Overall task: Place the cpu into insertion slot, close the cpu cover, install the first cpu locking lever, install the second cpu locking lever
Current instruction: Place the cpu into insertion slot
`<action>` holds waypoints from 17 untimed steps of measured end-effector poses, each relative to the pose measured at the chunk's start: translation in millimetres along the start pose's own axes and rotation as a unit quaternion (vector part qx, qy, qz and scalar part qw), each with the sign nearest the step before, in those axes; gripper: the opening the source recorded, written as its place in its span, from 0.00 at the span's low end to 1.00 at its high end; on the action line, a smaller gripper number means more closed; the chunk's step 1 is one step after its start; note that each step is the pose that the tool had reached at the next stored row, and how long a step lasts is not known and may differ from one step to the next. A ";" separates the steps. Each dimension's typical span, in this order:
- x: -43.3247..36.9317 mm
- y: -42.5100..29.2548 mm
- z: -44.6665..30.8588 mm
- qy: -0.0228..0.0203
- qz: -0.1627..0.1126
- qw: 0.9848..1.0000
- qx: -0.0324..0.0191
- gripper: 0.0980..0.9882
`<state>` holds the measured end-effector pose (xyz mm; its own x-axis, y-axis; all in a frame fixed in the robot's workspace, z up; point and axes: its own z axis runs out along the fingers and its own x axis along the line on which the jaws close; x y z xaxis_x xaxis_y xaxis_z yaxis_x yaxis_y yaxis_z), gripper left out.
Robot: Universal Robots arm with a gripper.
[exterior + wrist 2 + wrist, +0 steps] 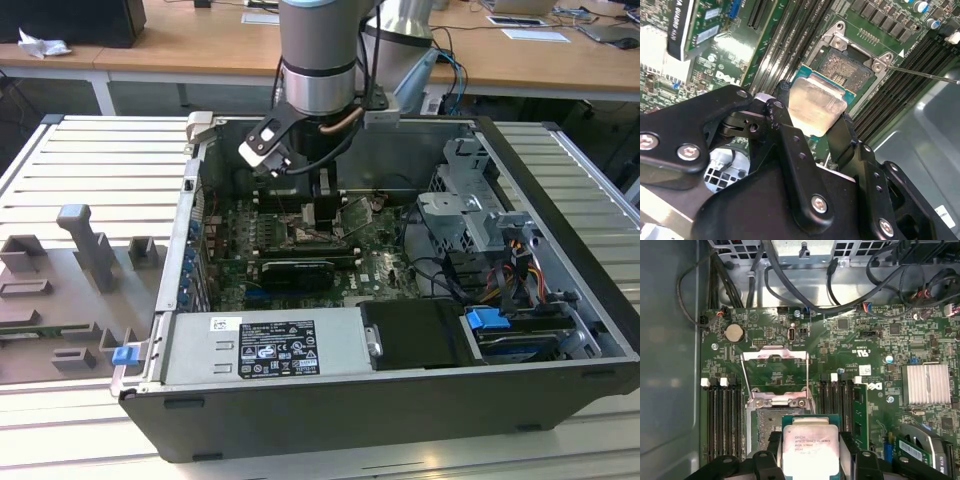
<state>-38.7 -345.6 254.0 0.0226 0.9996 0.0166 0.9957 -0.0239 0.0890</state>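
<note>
My gripper (812, 110) is shut on the cpu (817, 107), a flat square chip with a pale metal top, pinched by its edges between two black fingers (774, 452). In both wrist views the cpu (810, 447) hovers just above and partly beside the insertion slot (850, 65), a dark square socket with a metal rim on the green board. The slot (765, 422) lies partly hidden behind the chip. The cpu cover (774, 356) stands flipped open past the slot. A thin wire locking lever (920, 74) sticks out free. In the exterior view the gripper (322, 198) reaches down into the computer case (560, 300).
Long black memory slots (722, 420) flank the socket on both sides. A finned heat sink (927, 385) and a black expansion card (298, 272) sit nearby. Cables (790, 285) run along the case wall. A power supply (265, 345) and drive cage (470, 210) fill the case's other parts.
</note>
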 end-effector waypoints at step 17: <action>7.7 -1.7 15.5 0.000 -0.003 1.000 0.000 0.50</action>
<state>-38.8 -337.6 238.6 0.0162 0.9997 0.0162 0.9959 -0.0175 0.0889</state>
